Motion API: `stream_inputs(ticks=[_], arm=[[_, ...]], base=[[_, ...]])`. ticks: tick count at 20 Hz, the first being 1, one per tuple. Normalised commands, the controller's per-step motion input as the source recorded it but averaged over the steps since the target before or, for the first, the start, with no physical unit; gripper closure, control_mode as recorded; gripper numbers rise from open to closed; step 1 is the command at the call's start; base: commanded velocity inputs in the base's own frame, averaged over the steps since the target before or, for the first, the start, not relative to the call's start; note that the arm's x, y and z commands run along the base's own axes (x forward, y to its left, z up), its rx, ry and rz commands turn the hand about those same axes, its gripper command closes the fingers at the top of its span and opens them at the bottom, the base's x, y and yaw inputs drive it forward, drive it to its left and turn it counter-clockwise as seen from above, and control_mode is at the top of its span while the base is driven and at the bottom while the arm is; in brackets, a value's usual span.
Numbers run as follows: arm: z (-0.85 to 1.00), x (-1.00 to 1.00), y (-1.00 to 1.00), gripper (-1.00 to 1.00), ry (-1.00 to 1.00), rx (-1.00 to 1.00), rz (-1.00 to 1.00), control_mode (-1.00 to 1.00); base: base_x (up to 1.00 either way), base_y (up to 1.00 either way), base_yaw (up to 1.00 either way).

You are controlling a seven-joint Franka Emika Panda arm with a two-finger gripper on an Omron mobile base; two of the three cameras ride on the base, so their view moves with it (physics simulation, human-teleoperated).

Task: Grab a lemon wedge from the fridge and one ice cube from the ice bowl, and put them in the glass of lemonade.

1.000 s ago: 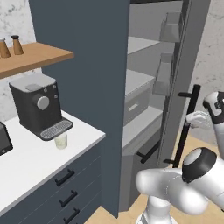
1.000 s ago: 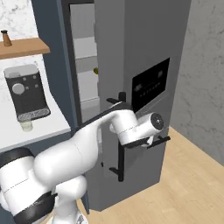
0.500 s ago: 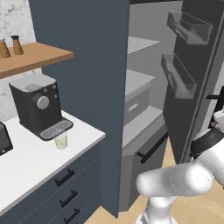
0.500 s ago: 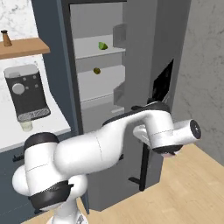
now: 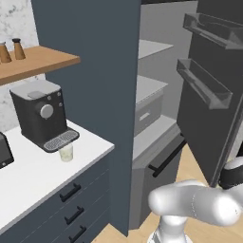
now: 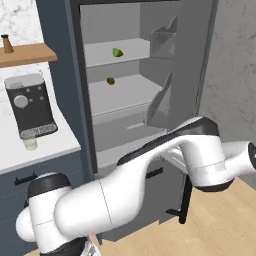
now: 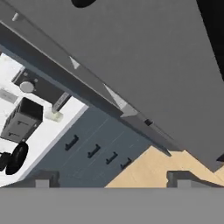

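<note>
The fridge (image 6: 145, 20) stands open, its door (image 5: 211, 114) swung far out to the right. The lemon wedge (image 6: 117, 52) lies on the upper shelf inside, with an olive-brown fruit (image 6: 110, 80) on the shelf below. The glass of lemonade (image 5: 66, 153) stands on the white counter in front of the coffee machine (image 5: 40, 114); the hand view shows the glass (image 7: 53, 115) too. My gripper (image 7: 113, 179) is open beside the door's grey face, its fingertips (image 7: 46, 178) wide apart with nothing between them. A round black shape (image 7: 17, 158) past the coffee machine may be the ice bowl. The ice cube is out of view.
The door's black bar handle (image 6: 186, 200) hangs low by my arm. Door bins (image 5: 204, 83) jut from the door's inner side. A wooden shelf (image 5: 33, 61) with two small bottles runs above the counter, and dark drawers (image 5: 71, 209) sit below it. The floor is pale wood.
The fridge door has swung wide open. My gripper, which was shut on the black handle, has let go and opened. The arm has moved right with the door.
</note>
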Motion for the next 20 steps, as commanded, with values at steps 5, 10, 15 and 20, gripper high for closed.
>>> stream_inputs(ticks=[5, 10, 15, 20], arm=[[0.69, -0.39, 0.67, -1.0, -0.18, -0.13, -0.06, -1.0], [0.69, 0.09, 1.0, -1.0, -0.09, -0.35, -0.16, -1.0], [0.09, 0.5, 0.96, -1.0, 0.0, -0.51, -0.25, -1.0], [0.0, 1.0, 0.28, -1.0, 0.19, -0.57, -0.03, -1.0]], base=[[0.0, 0.0, 0.0], [0.0, 0.0, 0.0], [0.0, 0.0, 0.0], [0.0, 0.0, 0.0]])
